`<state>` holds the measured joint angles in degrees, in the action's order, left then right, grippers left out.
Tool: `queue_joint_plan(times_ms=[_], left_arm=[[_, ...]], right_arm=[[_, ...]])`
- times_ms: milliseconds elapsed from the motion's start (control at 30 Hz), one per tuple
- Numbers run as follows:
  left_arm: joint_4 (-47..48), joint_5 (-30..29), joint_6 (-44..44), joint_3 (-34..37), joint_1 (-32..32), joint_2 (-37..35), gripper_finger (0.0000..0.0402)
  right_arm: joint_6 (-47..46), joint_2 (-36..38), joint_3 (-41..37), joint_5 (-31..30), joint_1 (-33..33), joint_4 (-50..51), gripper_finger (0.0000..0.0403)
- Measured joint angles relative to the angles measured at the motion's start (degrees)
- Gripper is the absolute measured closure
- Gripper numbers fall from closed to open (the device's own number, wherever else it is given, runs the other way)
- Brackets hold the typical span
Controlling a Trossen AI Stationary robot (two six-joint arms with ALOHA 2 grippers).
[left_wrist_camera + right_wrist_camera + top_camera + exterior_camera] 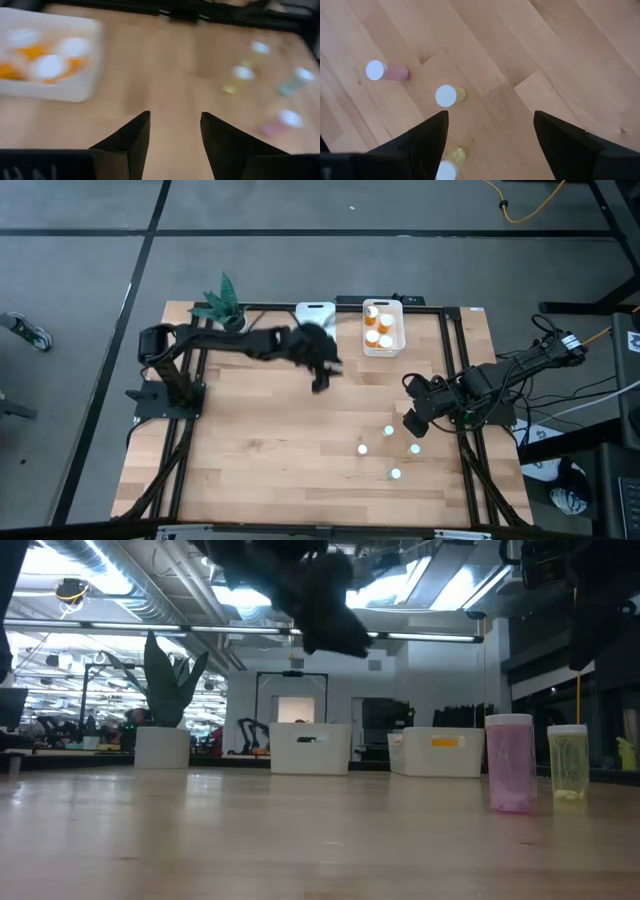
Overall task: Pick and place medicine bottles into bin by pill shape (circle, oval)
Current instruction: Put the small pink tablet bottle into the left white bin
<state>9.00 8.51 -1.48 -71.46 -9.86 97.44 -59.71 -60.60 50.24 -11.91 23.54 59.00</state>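
The pink bottle [510, 762] and three more stand on the worktop [270, 450], probably light and tippy. Grab below the cap. Right claw [417, 420] wide, empty; left claw [322, 372] half-open, empty.

In the left wrist view the bin [47, 55] with orange bottles [30, 51] is smeared and cut off at the picture's edge. The small bottles [243, 73] beyond are blurs (pill shapes unreadable). In the right wrist view one white-capped bottle [446, 171] is cut off.
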Motion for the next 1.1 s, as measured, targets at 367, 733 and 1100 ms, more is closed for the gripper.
queue_joint_plan(times_ms=[367, 733, 1100], left_arm=[[1.2, -5.7, -2.3, 0.0, 16.0, 0.8, 0.0236], [-4.2, -11.0, -11.2, 0.0, 22.8, 10.5, 0.0236], [-17.1, -14.3, -13.8, -0.8, 26.1, 21.3, 0.0236]], right_arm=[[0.5, 0.0, 0.0, 0.0, 0.0, 0.1, 0.0108], [8.3, -0.1, 0.0, -0.5, -0.1, -0.1, 0.0108], [13.5, 0.0, 0.0, 0.0, -0.1, 0.2, 0.0108]])
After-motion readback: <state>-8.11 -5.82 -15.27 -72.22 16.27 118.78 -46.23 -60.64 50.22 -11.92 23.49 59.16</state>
